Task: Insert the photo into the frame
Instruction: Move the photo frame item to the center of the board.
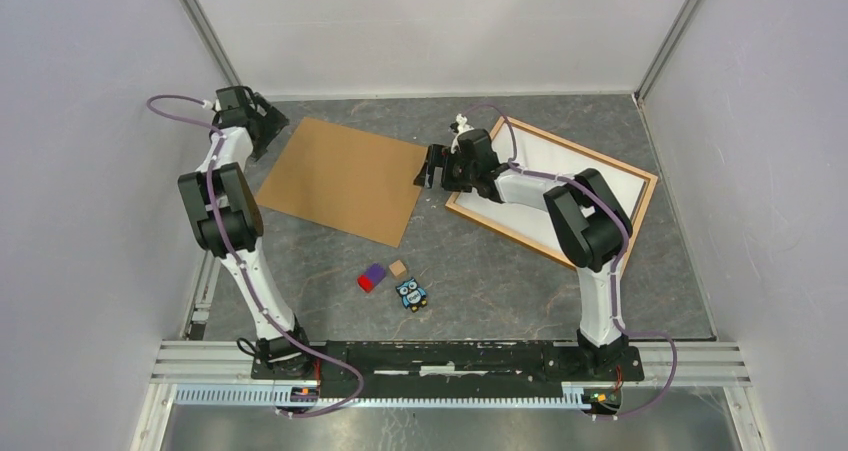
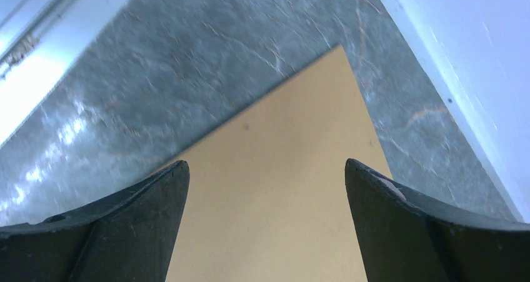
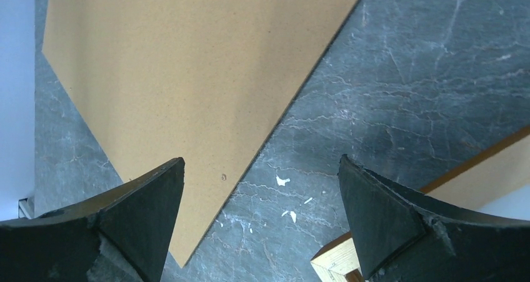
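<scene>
Frame lies flat at the right rear of the counter. Photo sits inside it, white back up. Right gripper open and empty, over bare counter between the frame's left corner and the cardboard backing board. Left gripper open and empty, above the board's far-left corner. Owl figure at front centre.

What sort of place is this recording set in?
Probably a lab robot cell: plain white walls box in a grey stone-patterned table, the left arm and right arm are bolted to a metal rail at its near edge, and props lie about, a frame, a cardboard board, an owl toy.
</scene>
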You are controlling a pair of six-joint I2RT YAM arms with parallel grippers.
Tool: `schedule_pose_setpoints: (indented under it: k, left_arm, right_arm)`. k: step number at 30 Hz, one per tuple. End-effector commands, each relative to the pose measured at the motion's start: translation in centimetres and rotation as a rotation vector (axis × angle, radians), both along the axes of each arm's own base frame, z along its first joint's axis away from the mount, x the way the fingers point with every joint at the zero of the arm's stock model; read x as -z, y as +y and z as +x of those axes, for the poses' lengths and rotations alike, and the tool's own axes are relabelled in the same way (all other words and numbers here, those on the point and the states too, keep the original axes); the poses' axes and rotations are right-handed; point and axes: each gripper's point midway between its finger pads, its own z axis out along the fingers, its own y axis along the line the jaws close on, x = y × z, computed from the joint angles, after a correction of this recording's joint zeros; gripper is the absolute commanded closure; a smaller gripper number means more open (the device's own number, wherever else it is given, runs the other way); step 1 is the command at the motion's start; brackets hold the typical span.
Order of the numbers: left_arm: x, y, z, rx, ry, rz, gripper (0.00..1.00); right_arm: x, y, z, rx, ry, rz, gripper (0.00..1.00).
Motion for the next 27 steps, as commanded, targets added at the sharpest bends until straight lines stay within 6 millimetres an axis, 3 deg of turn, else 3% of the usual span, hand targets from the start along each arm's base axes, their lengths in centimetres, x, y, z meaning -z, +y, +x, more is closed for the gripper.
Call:
schedule_pose_setpoints:
  k: [1,6,9,18,27]
  left_arm:
    - [1.4,1.9,2.0,-0.016,0.021,-0.054,0.00]
    - [4.2,2.7,3.2,-0.095,0.090,-0.107,0.03]
    - [5.6,2.9,2.9,-0.153,0.150,-0.130,0.04]
    - [8.3,1.8,-1.0,-0.222,0.302,-0.189,0.03]
    - [10.3,-0.3,-3.5,-0.213,0.379,-0.277,0.03]
  right_arm:
    - [-1.6,-0.4,-0.4,0.061,0.013,0.009,0.02]
    - [-1.0,-0.2,-1.0,0.059,-0.016,-0.059,0.02]
    - [-0.3,-0.3,-1.1,0.082,0.002,-0.070,0.02]
    - [0.8,2.5,-1.9,0.123,0.121,0.108,0.02]
    - [1.7,5.2,-1.1,0.223,0.227,0.262,0.02]
